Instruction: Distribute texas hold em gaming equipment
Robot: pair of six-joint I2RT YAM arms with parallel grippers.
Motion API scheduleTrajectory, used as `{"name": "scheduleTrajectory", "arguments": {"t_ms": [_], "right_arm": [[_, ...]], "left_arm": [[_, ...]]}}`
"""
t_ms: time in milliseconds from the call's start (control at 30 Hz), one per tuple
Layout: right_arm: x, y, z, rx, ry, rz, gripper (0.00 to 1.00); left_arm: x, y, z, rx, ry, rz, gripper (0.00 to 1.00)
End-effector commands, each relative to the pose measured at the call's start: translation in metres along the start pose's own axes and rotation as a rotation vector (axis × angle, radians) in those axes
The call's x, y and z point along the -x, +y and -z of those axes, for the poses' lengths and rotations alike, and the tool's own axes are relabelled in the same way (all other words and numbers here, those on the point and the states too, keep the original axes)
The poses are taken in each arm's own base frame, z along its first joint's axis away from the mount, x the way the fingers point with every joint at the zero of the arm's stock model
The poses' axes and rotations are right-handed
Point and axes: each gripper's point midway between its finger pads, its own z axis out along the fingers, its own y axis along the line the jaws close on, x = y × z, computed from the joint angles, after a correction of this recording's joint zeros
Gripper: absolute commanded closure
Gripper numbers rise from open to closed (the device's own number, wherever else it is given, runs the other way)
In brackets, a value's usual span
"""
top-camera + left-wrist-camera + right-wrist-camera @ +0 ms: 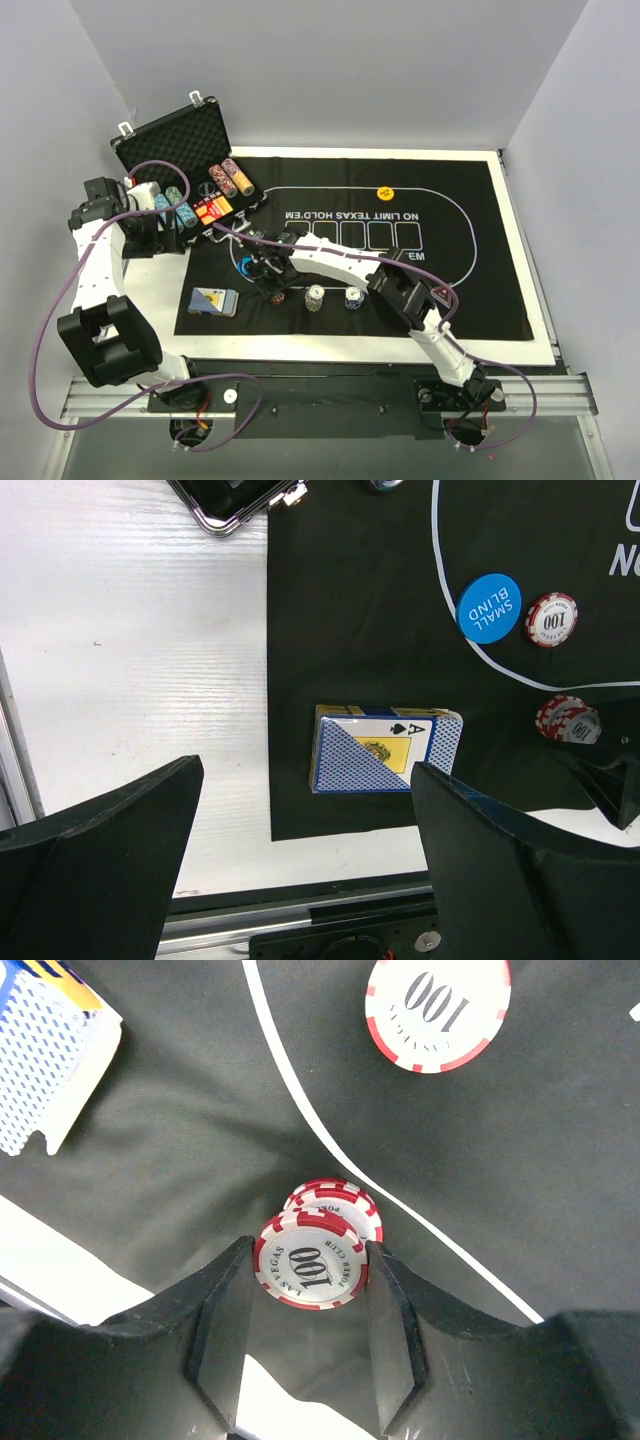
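Observation:
My right gripper [310, 1252] is shut on a short stack of red-and-white 100 chips [312, 1260], low over the black felt mat [200, 1130], near its left front. In the top view this gripper [272, 282] sits beside the blue SMALL BLIND button [490, 607]. A single red 100 chip [437, 1010] lies flat nearby. The blue-backed card deck [385, 748] lies on the mat's front left corner. My left gripper [308, 780] is open and empty, high above the deck, next to the case in the top view [160, 235]. A yellow button [384, 192] lies far on the mat.
The open black case [190, 140] stands at the back left with several chip stacks [225, 180] in it. Two more chip stacks [315, 297] [353, 298] stand on the mat near the front. White table [130, 660] borders the mat at left and front.

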Motion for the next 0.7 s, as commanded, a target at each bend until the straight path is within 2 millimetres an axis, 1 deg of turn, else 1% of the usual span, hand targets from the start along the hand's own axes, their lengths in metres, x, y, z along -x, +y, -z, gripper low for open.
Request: {"name": "scheduleTrajectory", "arguments": {"t_ms": [0, 67, 367, 433, 667], "right_arm": [[0.0007, 0.0002, 0.0000, 0.007, 0.018, -0.008, 0.64], [0.0003, -0.0009, -0.0013, 0.005, 0.020, -0.011, 0.64], [0.0040, -0.0027, 0.0053, 0.001, 0.003, -0.012, 0.63], [0.0033, -0.0030, 0.0054, 0.001, 0.004, -0.013, 0.61], [0.0027, -0.0066, 0.0084, -0.013, -0.001, -0.011, 0.61]], "left_arm": [[0.0131, 0.0012, 0.0048, -0.005, -0.051, -0.019, 0.03], [0.0123, 0.0003, 0.0045, -0.008, -0.050, -0.020, 0.03], [0.0126, -0.0004, 0.0049, -0.011, -0.052, -0.019, 0.03], [0.0121, 0.0002, 0.0051, -0.008, -0.052, -0.017, 0.03], [0.0105, -0.0007, 0.0047, -0.011, -0.050, -0.020, 0.03]]}}
